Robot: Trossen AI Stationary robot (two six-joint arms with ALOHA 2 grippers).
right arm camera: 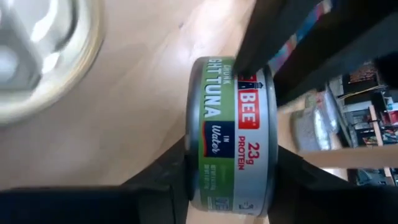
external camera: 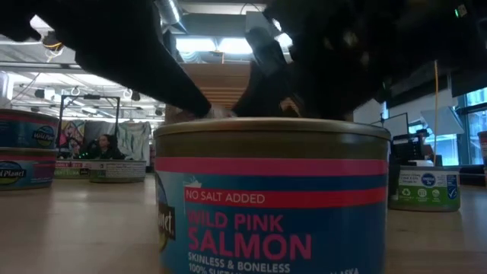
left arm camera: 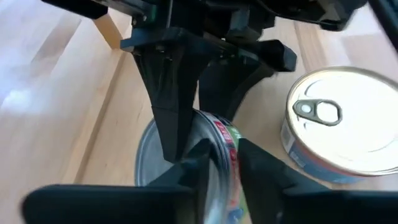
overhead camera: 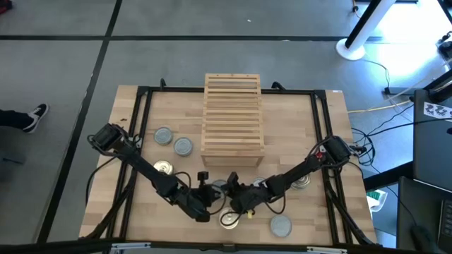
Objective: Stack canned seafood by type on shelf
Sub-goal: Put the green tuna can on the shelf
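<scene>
A tuna tin (right arm camera: 233, 137) with a green and red label stands on edge near the table's front middle, between my two grippers. My right gripper (overhead camera: 232, 198) comes in from the right and is shut on it. My left gripper (left arm camera: 224, 158) comes in from the left. Its fingers stand a little apart at the tin's rim. A golden ring-pull salmon tin (left arm camera: 336, 124) lies flat beside them. More tins lie flat on the tabletop: two grey (overhead camera: 173, 141), two golden (overhead camera: 164, 167) (overhead camera: 302, 182) and a third grey one (overhead camera: 281, 226). The slatted shelf (overhead camera: 233, 116) stands farther back. My right gripper pinches the tuna tin across its thickness, one finger (left arm camera: 169, 118) on the grey flat face (left arm camera: 149, 168) and one finger (right arm camera: 298, 180) on the opposite face. It slants down from the table's right. The tin stands on edge; whether its rim rests on the table is hidden. My left gripper reaches the tin's rim (left arm camera: 227, 140) with its fingertips; I cannot tell whether they touch it.
A black metal frame (overhead camera: 145, 113) runs round the tabletop. The salmon tin (external camera: 274, 198) stands close to the front edge, right below both grippers. Bare wood lies right of the shelf and at the front left.
</scene>
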